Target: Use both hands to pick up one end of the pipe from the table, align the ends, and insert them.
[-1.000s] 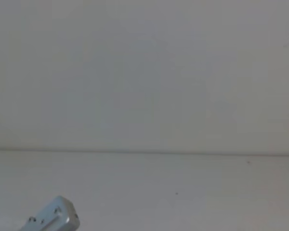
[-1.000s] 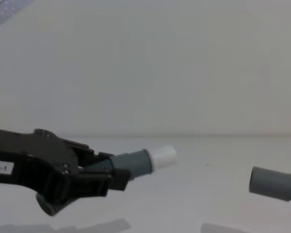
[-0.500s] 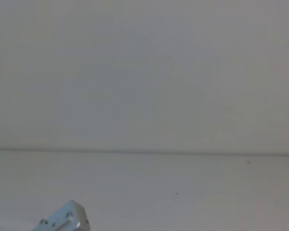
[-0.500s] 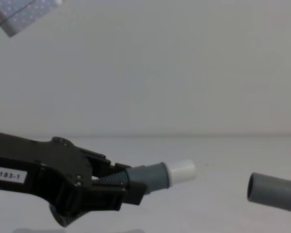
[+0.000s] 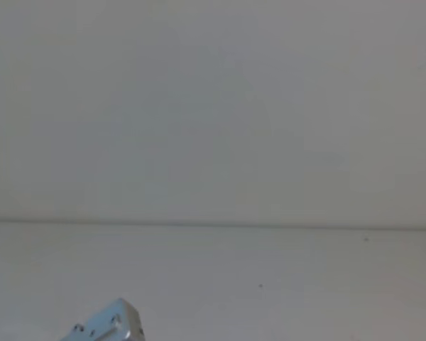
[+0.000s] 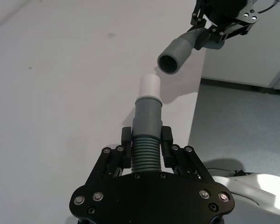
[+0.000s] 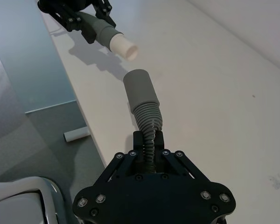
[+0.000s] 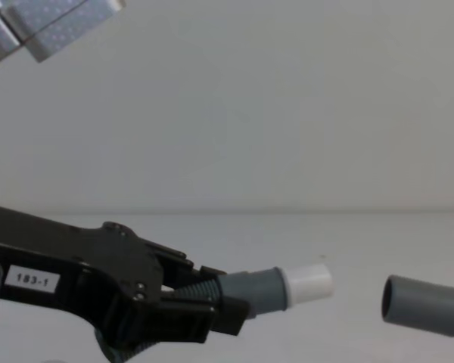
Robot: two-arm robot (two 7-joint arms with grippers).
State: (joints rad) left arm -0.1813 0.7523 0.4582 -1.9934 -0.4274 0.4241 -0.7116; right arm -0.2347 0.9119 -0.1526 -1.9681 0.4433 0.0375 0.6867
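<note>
Two cuffs of the pipe (image 7: pixel 147 119) face each other in the air over the desk (image 8: pixel 363 234) near its edge, slightly apart: tipped cuff (image 8: pixel 287 286) toward open cuff (image 8: pixel 424 304). Left gripper (image 6: pixel 146 137) and right gripper (image 7: pixel 149 140) each clamp the ribs behind a cuff, leaving both free to mate

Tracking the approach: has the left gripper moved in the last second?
Yes. The left gripper carried the white-tipped cuff rightward, nearly under the table speck.

Ribbed grey pipe (image 6: pixel 146 154), seemingly plastic, matt white table (image 6: pixel 60 102)
</note>
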